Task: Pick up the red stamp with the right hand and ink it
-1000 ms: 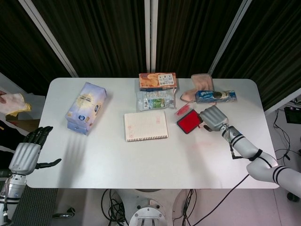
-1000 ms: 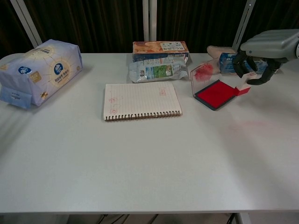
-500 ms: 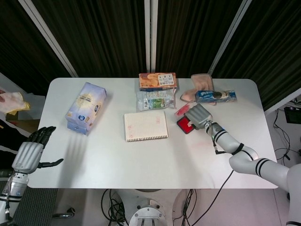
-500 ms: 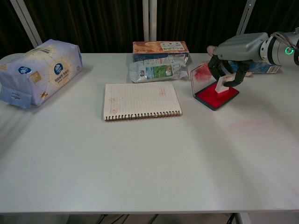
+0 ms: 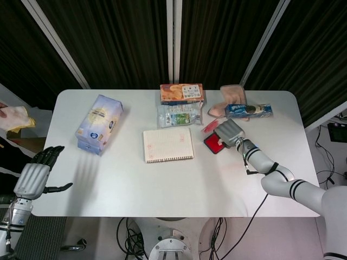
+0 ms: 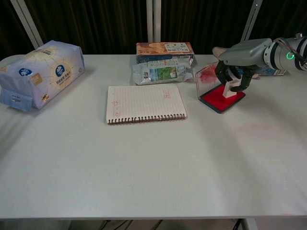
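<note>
My right hand (image 6: 237,64) (image 5: 229,132) hangs over the open ink pad (image 6: 214,100) (image 5: 212,144) at the table's right middle, fingers curled around the stamp (image 6: 229,89). The stamp shows as a pale body with a red base, and that base rests on the pad's red surface. The pad's clear lid (image 6: 207,76) stands up behind it, smeared red. In the head view the hand partly hides the stamp. My left hand (image 5: 33,176) hovers off the table's left front corner, fingers spread, holding nothing.
An open spiral notebook (image 6: 145,103) lies left of the pad. Behind it sit a snack bag (image 6: 162,73) and a biscuit box (image 6: 164,48). A blue packet (image 5: 248,111) and pink item (image 5: 233,94) lie behind my right hand. A tissue pack (image 6: 37,72) sits far left.
My right hand carried the stamp left from beside the pad to over it, then lowered it until its base met the red surface. The left hand barely moved.
</note>
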